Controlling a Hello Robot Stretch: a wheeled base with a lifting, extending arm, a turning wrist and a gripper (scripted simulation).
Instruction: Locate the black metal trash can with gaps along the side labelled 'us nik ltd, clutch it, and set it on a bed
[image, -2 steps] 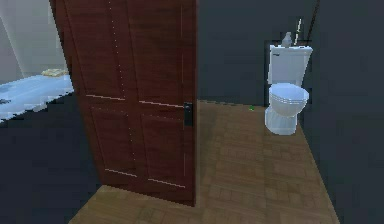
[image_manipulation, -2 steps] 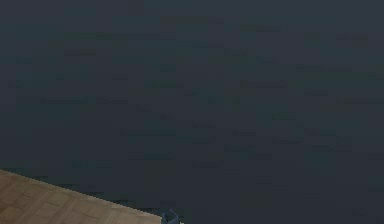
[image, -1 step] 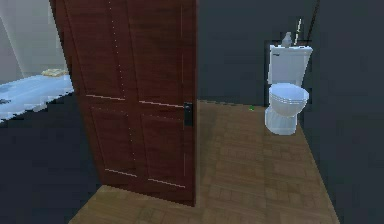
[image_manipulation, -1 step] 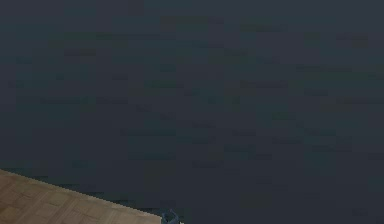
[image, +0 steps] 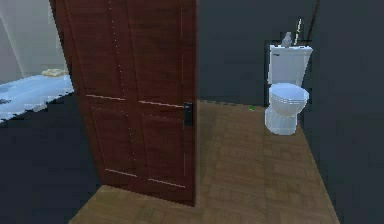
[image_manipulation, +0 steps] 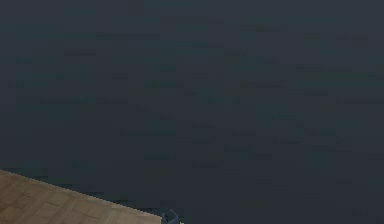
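Open wood floor (image: 255, 160), door (image: 135, 90) edge, toilet (image: 287, 95) beyond

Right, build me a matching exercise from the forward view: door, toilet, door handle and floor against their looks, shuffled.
Things:
1. door
2. toilet
3. door handle
4. floor

Looks:
a. white
b. black
c. dark red-brown, panelled
d. lighter brown planks

Pairs: 1-c, 2-a, 3-b, 4-d
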